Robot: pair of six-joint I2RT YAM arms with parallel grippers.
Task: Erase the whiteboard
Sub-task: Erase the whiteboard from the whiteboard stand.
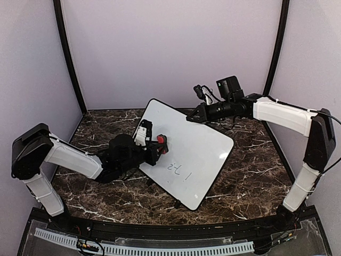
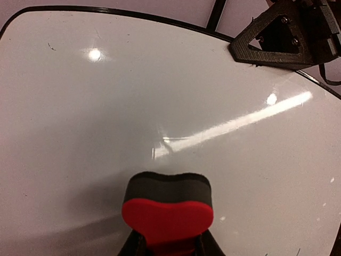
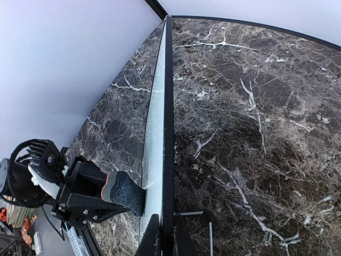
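Whiteboard [image 1: 200,160], flat, white, black-rimmed: right gripper [image 1: 192,115] clamps its far edge, left gripper [image 1: 158,145] pinches a red-and-grey eraser block [image 1: 161,141] against its face.

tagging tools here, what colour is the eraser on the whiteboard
The eraser is red with a dark grey felt pad; best in the left wrist view.

Whiteboard [image 1: 198,137] writing [image 1: 177,172] too small to read; left claw [image 2: 169,243] cropped below.

Left fingers [image 2: 134,246] clamped partway; right fingers [image 3: 151,242] pinched nearly shut.
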